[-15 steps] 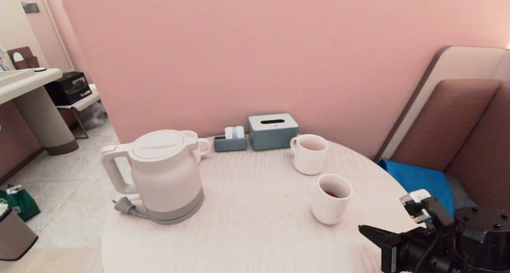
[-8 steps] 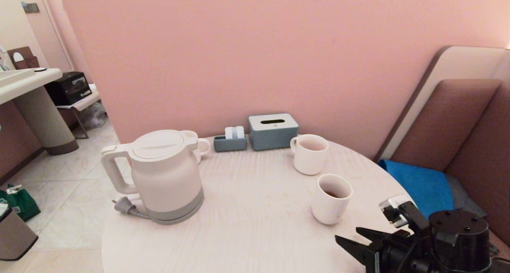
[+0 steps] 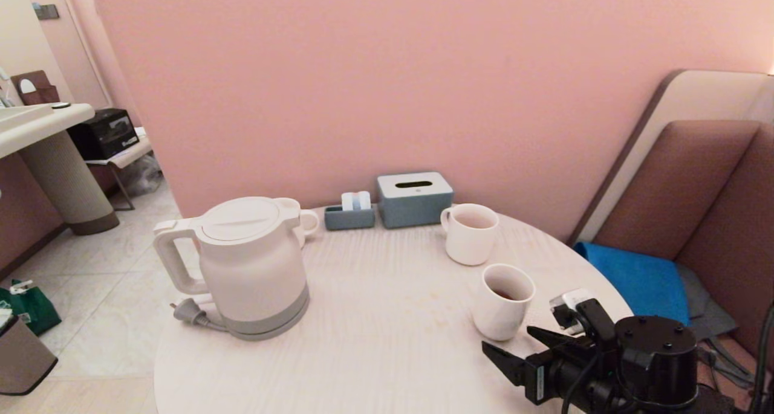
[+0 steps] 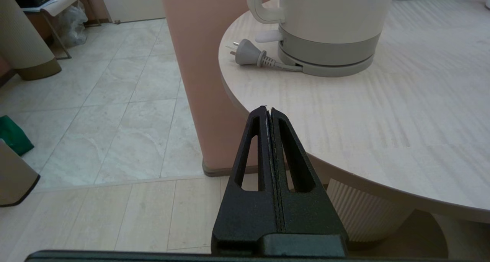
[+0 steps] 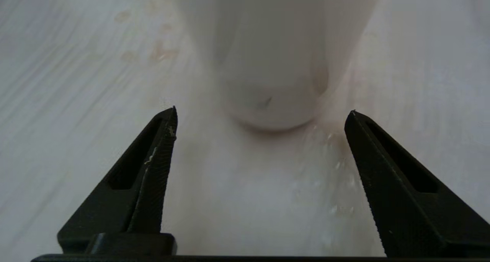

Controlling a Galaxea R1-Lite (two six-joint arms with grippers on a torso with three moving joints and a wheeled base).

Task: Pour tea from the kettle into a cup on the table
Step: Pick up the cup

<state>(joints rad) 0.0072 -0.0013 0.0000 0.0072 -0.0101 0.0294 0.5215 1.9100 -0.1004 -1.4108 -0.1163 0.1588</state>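
White ceramic cup (image 3: 502, 301), upright on pale wood-grain desk (image 3: 375, 341), a little tea (image 3: 504, 294) inside, directly ahead of the released, wide-spread right pincer (image 3: 520, 352); kettle (image 3: 251, 268) well apart leftward; left pincer (image 4: 268, 114) clenched, parked off-desk.

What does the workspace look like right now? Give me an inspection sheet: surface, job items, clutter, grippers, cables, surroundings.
Surface: round pale wood-grain table, faint stains near the cup.
Job's things: white kettle upright on its base, lid on; small white cup upright, with a little dark tea inside.
Clutter: white mug behind the cup, second mug behind the kettle, grey tissue box, small grey tray.
Grippers: right gripper open, at table level, aimed at the cup, not touching; left gripper shut, off the table edge.
Cables: kettle plug unplugged, lying on the table.
Surroundings: pink wall, bench with blue cloth, tiled floor.
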